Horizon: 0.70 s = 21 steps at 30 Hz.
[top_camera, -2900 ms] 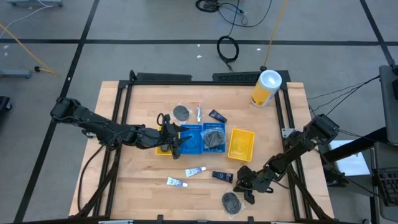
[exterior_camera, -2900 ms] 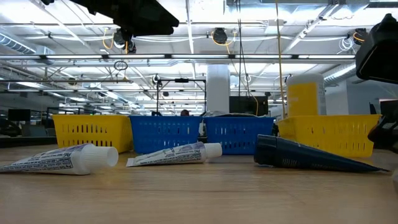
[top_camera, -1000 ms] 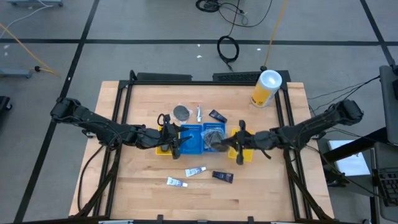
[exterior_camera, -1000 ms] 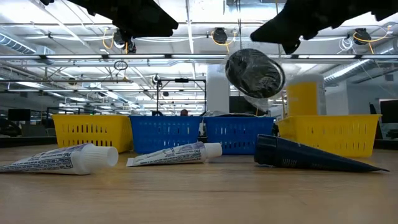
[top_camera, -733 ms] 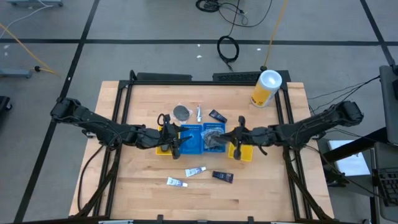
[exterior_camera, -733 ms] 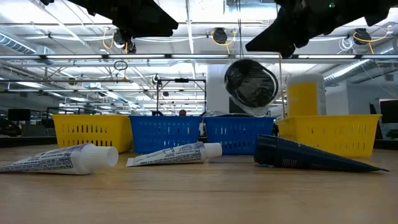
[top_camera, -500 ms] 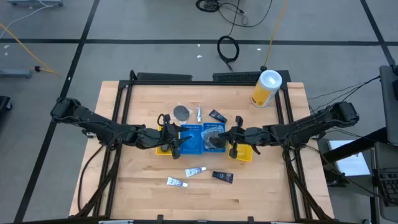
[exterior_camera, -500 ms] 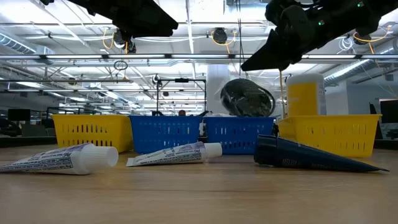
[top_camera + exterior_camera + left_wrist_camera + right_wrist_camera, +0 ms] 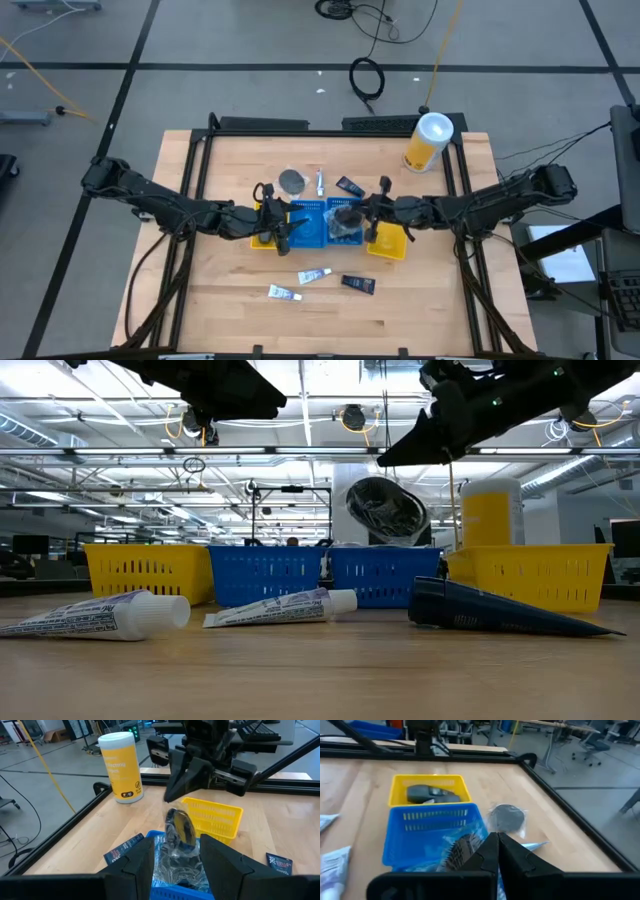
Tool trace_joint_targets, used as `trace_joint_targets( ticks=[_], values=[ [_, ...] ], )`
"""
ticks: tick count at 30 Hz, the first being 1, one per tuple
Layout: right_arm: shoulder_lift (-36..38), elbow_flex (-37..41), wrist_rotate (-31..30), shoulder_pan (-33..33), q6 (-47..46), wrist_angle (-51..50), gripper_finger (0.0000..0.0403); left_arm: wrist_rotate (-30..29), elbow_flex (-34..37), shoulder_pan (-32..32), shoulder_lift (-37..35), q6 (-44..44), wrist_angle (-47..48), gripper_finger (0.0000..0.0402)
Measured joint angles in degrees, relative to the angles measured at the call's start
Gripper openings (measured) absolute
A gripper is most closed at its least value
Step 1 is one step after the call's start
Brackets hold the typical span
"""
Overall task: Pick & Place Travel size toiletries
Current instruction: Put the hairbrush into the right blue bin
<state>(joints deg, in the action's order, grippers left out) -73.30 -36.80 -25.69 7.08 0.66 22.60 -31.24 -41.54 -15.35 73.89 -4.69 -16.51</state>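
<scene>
Grey floor, black cable coil, ceiling lights.

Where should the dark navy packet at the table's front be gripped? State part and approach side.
Grip the dark navy packet across its thick capped end, coming down from above. It lies flat on the table and tapers to a thin edge, little to pinch there.

- We look straight down from overhead on the whole table.
- We look level across it (low, close); wrist cameras face each other over the blue bins.
</scene>
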Motion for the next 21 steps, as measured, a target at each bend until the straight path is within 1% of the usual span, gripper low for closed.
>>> trace_joint_targets(
  ticks=[2, 4, 15, 17, 20, 21],
  values=[
    [-0.01, 0.0, -0.12, -0.39, 0.69, -0.14, 0.0, 0.0, 0.0, 0.0, 0.0, -0.02, 0.02, 0.0159],
    [-0.02, 0.0, -1.55, -0.68, 1.55, -0.29, 0.0, 0.01, 0.0, 0.0, 0.0, -0.04, 0.03, 0.0159],
    [0.01, 0.0, -1.22, -1.21, 2.75, 1.01, 0.0, 0.04, 0.0, 0.0, 0.0, 0.04, 0.43, 0.0159],
    [-1.04, 0.0, -0.66, -1.21, 1.81, 0.27, 0.0, 0.04, 0.0, 0.0, 0.0, 0.07, 0.44, 0.0159],
    [-3.31, 0.11, 1.92, -1.23, 1.42, -0.77, 0.0, -0.05, 0.0, 0.02, 0.0, 0.16, 0.42, 0.0159],
    [-4.24, 0.11, 1.9, -1.2, 1.45, 0.13, 0.0, -0.14, 0.0, 0.03, 0.0, 0.28, 0.44, 0.0159]
  ],
)
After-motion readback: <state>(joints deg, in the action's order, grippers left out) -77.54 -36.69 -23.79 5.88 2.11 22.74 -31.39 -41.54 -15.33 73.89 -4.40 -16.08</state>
